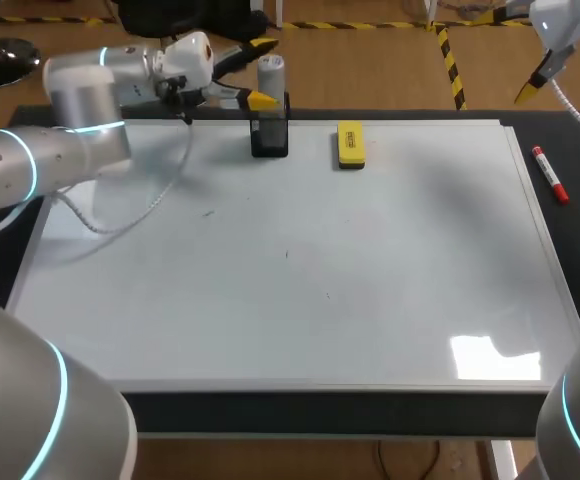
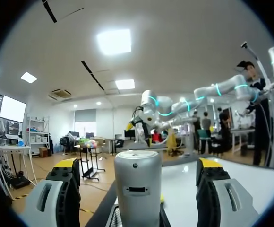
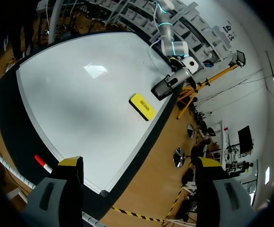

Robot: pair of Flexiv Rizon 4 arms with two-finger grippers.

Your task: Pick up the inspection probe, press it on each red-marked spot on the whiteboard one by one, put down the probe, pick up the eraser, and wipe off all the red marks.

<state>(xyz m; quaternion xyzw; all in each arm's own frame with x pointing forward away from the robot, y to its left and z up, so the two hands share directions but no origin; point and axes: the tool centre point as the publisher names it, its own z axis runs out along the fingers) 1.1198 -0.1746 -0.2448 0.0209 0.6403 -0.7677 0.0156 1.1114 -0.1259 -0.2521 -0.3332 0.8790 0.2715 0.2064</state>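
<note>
Silver-grey arms (image 1: 80,110) are ringed with glowing cyan bands (image 1: 32,168), a white cable (image 1: 142,214) is trailed over the whiteboard (image 1: 370,300), and fingers (image 2: 61,194) are capped yellow.

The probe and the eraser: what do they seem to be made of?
The probe looks like matte silver-grey metal, or perhaps painted plastic: its cylinder shows a soft, even sheen and a rounded top edge. The eraser looks like yellow plastic, smooth and rather dull, with no glare on it. Its wiping side is hidden.
</note>
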